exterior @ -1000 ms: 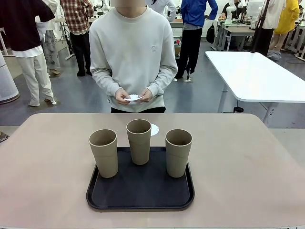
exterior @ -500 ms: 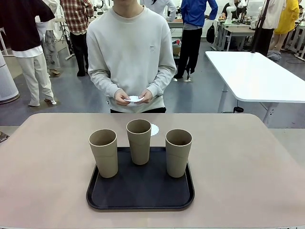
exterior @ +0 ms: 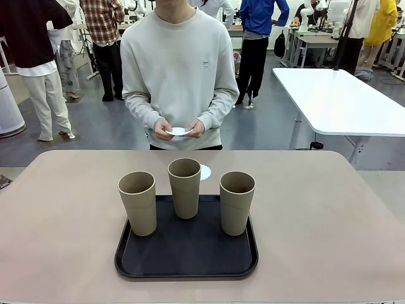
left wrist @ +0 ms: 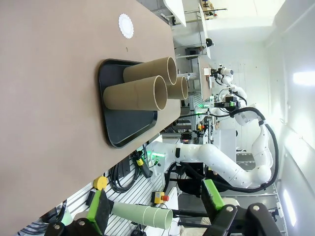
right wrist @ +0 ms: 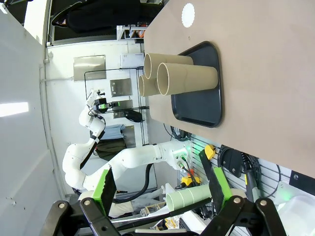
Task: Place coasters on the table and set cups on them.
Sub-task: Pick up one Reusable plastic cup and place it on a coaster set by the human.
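Note:
Three tall tan cups stand on a black tray (exterior: pixel 190 263): left cup (exterior: pixel 137 202), middle cup (exterior: pixel 184 187), right cup (exterior: pixel 236 202). One white lacy coaster (exterior: pixel 204 171) lies on the beige table (exterior: pixel 329 209) just behind the middle cup; it also appears as the coaster (left wrist: pixel 126 25) and the coaster (right wrist: pixel 187 15) in the wrist views. The person at the far side holds more white coasters (exterior: pixel 179 131) in both hands above the table edge. My left gripper (left wrist: pixel 155 210) is open and empty, far from the tray. My right gripper (right wrist: pixel 160 189) is open and empty too.
A white table (exterior: pixel 342 98) stands at the back right, off the beige one. People stand in the background. Bare tabletop lies to the left and right of the tray and behind it around the coaster.
The person has shifted slightly to the right and still holds the coasters in both hands. Cups, tray and the coaster on the table have not moved.

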You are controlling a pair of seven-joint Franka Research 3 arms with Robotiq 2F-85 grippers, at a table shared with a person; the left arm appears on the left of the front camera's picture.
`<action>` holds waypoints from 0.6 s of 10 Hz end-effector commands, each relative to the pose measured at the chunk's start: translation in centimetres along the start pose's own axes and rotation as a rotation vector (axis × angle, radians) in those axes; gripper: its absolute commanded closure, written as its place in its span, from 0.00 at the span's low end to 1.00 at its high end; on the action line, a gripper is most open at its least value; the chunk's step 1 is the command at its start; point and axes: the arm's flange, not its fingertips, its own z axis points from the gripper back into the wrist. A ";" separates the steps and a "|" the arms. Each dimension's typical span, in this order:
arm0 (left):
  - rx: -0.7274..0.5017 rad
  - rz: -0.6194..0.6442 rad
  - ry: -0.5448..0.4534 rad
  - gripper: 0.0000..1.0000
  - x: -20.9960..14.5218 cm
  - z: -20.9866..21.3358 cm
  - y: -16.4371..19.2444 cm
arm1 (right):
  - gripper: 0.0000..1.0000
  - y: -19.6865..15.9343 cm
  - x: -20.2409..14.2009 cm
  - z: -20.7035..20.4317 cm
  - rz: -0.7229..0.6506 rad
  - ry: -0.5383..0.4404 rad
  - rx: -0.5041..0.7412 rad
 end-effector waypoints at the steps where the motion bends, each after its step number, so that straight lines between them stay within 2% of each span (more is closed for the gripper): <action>1: -0.013 -0.005 -0.001 0.00 -0.1 0.2 0.0 | 0.00 -0.1 0.0 0.1 0.003 -0.001 0.009; 5: 0.000 0.000 0.000 0.00 0.0 0.0 0.0 | 0.00 -0.1 0.0 0.1 0.003 -0.001 0.009; 6: 0.218 -0.290 -0.044 0.00 1.3 -0.1 -3.9 | 0.00 -0.1 0.0 0.1 0.003 -0.001 0.009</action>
